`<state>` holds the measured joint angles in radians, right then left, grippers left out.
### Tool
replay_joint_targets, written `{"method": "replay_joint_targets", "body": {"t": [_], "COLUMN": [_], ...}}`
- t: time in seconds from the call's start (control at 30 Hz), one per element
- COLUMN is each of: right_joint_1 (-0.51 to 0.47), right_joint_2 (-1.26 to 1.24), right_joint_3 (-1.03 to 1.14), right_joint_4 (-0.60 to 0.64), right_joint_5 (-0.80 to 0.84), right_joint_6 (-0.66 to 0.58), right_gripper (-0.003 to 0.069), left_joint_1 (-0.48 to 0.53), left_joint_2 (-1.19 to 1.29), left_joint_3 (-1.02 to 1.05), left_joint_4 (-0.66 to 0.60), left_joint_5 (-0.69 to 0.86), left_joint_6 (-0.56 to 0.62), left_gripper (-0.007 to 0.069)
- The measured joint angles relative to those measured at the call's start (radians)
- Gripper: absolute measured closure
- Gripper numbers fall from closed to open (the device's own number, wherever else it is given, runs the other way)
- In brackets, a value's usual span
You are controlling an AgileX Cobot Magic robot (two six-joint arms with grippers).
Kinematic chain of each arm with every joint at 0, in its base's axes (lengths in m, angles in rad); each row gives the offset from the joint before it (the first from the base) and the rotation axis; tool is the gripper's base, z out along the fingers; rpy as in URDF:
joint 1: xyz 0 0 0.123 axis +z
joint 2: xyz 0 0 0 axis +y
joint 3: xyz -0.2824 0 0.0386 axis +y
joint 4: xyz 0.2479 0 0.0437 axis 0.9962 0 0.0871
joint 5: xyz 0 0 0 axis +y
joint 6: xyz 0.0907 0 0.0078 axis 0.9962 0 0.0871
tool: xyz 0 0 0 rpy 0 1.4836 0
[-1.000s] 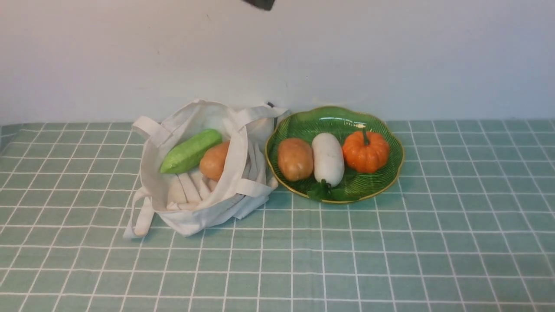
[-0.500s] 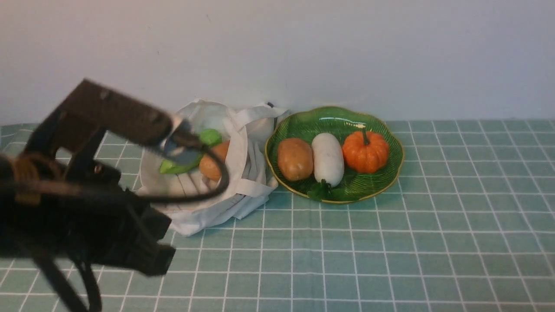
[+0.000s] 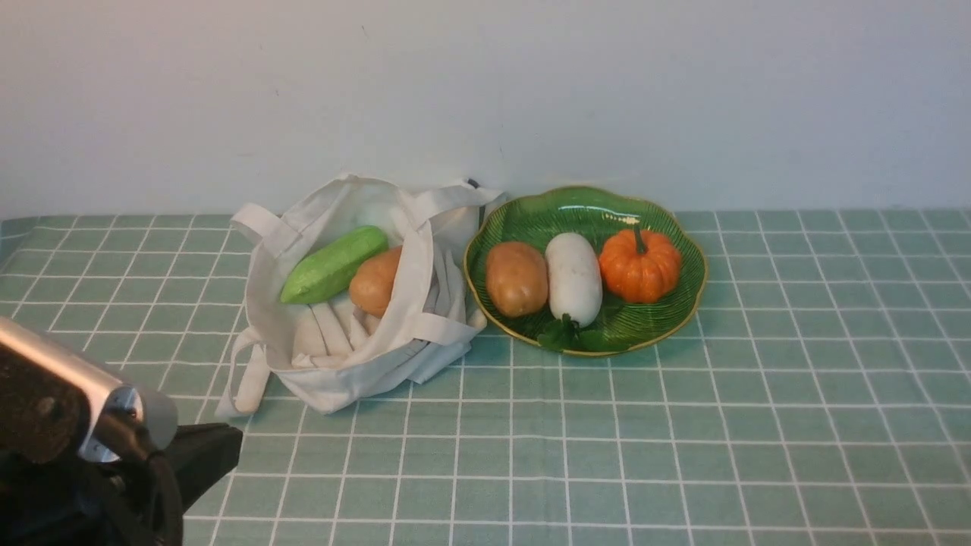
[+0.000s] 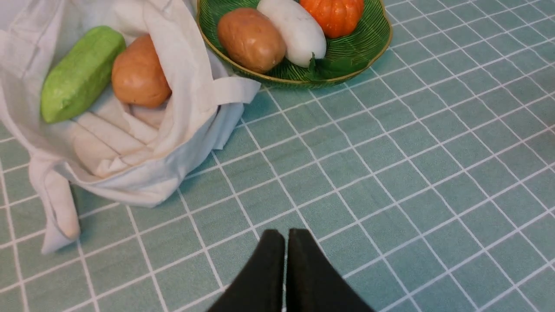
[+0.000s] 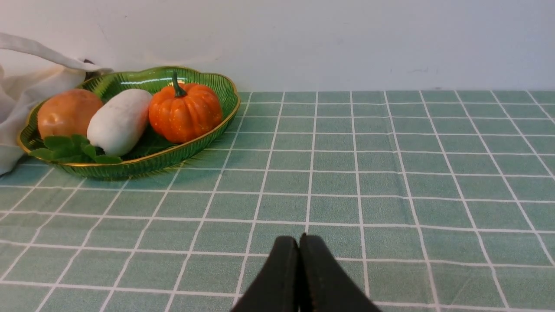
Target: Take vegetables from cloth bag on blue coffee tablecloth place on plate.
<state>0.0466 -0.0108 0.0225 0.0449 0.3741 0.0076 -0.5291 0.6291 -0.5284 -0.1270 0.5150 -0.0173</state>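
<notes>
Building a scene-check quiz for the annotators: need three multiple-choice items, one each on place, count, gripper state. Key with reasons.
1. Where is the green cucumber?
A) on the plate
B) in the cloth bag
C) on the bare tablecloth

2. How many vegetables are on the plate?
A) two
B) three
C) five

3. How does the left gripper stand?
A) shut, empty
B) wide open
C) shut on a potato

Key:
1 B: the cucumber lies inside the cloth bag, beside a brown potato.
2 B: the plate bears a brown potato, a white vegetable and an orange pumpkin.
3 A: in its wrist view the left gripper has its fingertips together, nothing between them.
</notes>
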Motion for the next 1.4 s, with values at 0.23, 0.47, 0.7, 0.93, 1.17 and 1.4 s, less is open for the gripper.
{"method": "replay_joint_targets", "body": {"t": [0.23, 0.47, 0.7, 0.93, 1.17, 1.4], "right_joint_1": [0.0, 0.0, 0.0, 0.0, 0.0, 0.0], "right_joint_2": [0.0, 0.0, 0.0, 0.0, 0.0, 0.0], "right_joint_3": [0.0, 0.0, 0.0, 0.0, 0.0, 0.0], "right_joint_4": [0.0, 0.0, 0.0, 0.0, 0.0, 0.0], "right_joint_5": [0.0, 0.0, 0.0, 0.0, 0.0, 0.0], "right_joint_6": [0.0, 0.0, 0.0, 0.0, 0.0, 0.0], "right_gripper": [0.0675, 0.0675, 0.0675, 0.0675, 0.0675, 0.0675], "left_joint_1": [0.0, 0.0, 0.024, 0.237, 0.423, 0.432], "left_joint_2": [0.0, 0.0, -0.083, -0.313, -0.569, -0.639], "left_joint_3": [0.0, 0.0, 0.078, 0.239, 0.446, 0.553], "left_joint_4": [0.0, 0.0, 0.031, 0.085, 0.089, 0.086], "left_joint_5": [0.001, 0.001, -0.02, -0.045, -0.108, -0.124], "left_joint_6": [-0.001, -0.002, 0.026, 0.028, 0.029, 0.03], "left_gripper": [0.0629, 0.0629, 0.0629, 0.0629, 0.0629, 0.0629]}}
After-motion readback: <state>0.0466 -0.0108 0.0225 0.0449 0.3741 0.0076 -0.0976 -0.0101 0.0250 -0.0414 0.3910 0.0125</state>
